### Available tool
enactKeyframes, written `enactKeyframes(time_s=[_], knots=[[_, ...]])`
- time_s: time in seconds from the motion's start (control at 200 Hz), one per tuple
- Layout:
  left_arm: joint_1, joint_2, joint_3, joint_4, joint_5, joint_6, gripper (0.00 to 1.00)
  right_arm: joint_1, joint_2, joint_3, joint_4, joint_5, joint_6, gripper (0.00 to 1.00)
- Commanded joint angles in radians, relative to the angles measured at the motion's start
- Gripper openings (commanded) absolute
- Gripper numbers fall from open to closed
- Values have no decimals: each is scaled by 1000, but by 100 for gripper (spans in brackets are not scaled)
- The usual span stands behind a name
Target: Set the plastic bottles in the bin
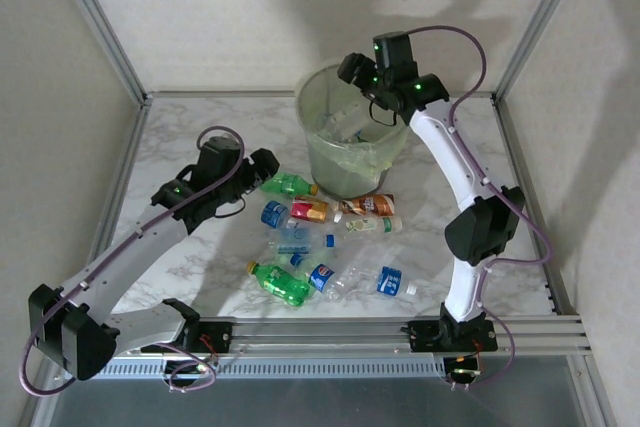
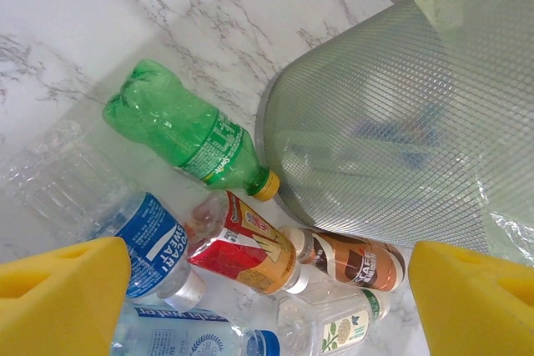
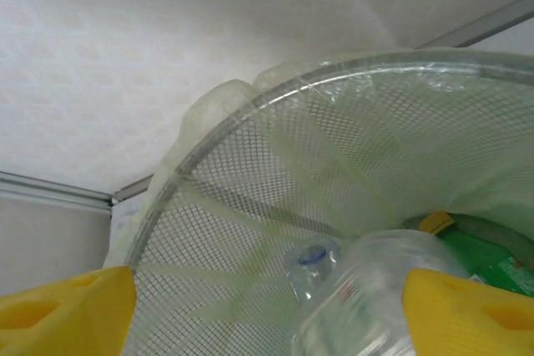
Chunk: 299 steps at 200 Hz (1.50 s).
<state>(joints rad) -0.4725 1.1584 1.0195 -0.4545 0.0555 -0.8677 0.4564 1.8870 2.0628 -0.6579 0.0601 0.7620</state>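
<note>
The bin (image 1: 345, 162) stands at the back middle of the table. My right gripper (image 1: 362, 77) hangs over its rim, open. Between its yellow pads (image 3: 62, 310) a blurred clear bottle (image 3: 367, 298) lies loose beside the right pad, inside the bin (image 3: 275, 198); a green bottle (image 3: 492, 260) lies deeper. Left of the bin, my left gripper (image 1: 262, 169) is open above the pile, holding nothing. Under it lie a green bottle (image 2: 183, 132), a red-label bottle (image 2: 246, 243), a brown-label bottle (image 2: 359, 260) and a blue-label bottle (image 2: 146, 243), the first three beside the bin's wall (image 2: 375, 122).
Several more bottles lie scattered in front of the bin, among them a green one (image 1: 280, 282) and a blue-labelled clear one (image 1: 395, 281) near the front rail. Metal frame posts edge the marble table (image 1: 180, 137) at the left, right and back.
</note>
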Motion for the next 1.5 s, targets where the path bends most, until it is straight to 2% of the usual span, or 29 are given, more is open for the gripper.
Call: enactKeyframes(time_s=[0.0, 0.165, 0.37, 0.521, 0.591, 0.786, 1.036, 1.247, 1.492], knots=[[15, -34, -20, -16, -27, -7, 88, 5, -54, 40, -35, 39, -31, 83], [35, -37, -45, -36, -44, -29, 88, 43, -176, -25, -34, 67, -80, 83], [82, -41, -104, -49, -7, -68, 85, 171, -426, -228, -37, 165, -161, 84], [113, -53, -166, -33, 26, -107, 84, 233, -601, -421, -19, 161, -161, 83], [121, -46, -184, -34, 27, -119, 82, 291, -666, -505, -6, 149, -149, 83], [124, -1, -209, -19, 47, -151, 79, 411, -760, -621, -35, 168, -123, 83], [112, 31, -209, -34, 21, -166, 78, 517, -781, -697, -49, 93, -145, 85], [109, 14, -236, -29, 22, -184, 78, 639, -671, -752, -74, 89, -165, 86], [109, -34, -238, -41, -8, -181, 78, 763, -532, -843, -102, 67, -181, 82]])
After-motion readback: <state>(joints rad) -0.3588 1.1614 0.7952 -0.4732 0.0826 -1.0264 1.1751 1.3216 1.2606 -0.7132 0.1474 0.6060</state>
